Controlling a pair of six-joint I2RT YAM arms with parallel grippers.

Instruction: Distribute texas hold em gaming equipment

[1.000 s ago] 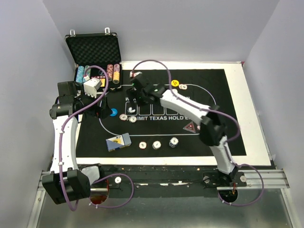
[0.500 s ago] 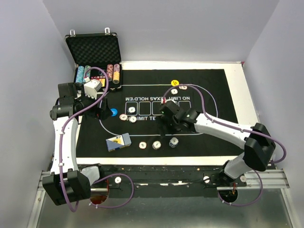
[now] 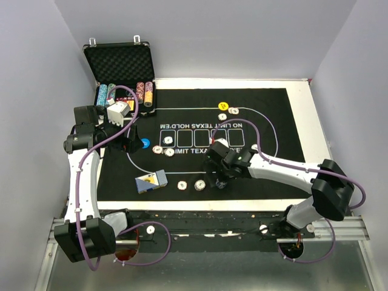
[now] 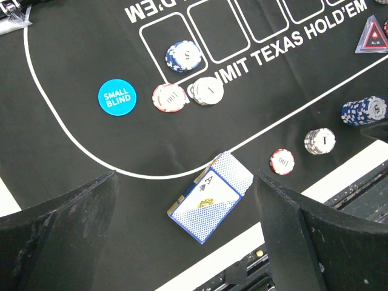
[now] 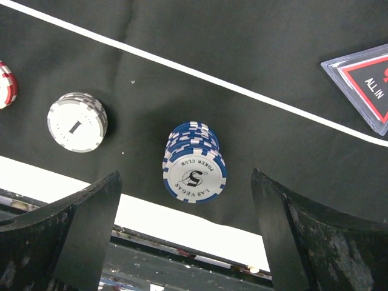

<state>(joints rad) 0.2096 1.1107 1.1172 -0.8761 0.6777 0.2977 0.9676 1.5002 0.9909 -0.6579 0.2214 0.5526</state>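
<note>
Top view: open case point(image 3: 118, 63) with chip rows at the table's point(image 3: 318, 121) far left corner. The mat point(image 3: 273, 103) carries cards point(image 3: 151, 181), blue button point(image 3: 144, 143), yellow button point(image 3: 223, 106) and scattered chips point(image 3: 182, 185). The left arm point(image 3: 82, 176) is bent over the mat's left edge, the right arm point(image 3: 285, 170) stretched leftward, low over the near edge.

Left wrist view: left fingers point(image 4: 60, 230) spread wide, holding nothing, above the cards, chips beyond them, marker point(image 4: 371, 36) at top right.

Right wrist view: right fingers point(image 5: 73, 230) spread, flanking a blue stack point(image 5: 194, 162) without touching it, white stack point(image 5: 77, 121) to its left.
</note>
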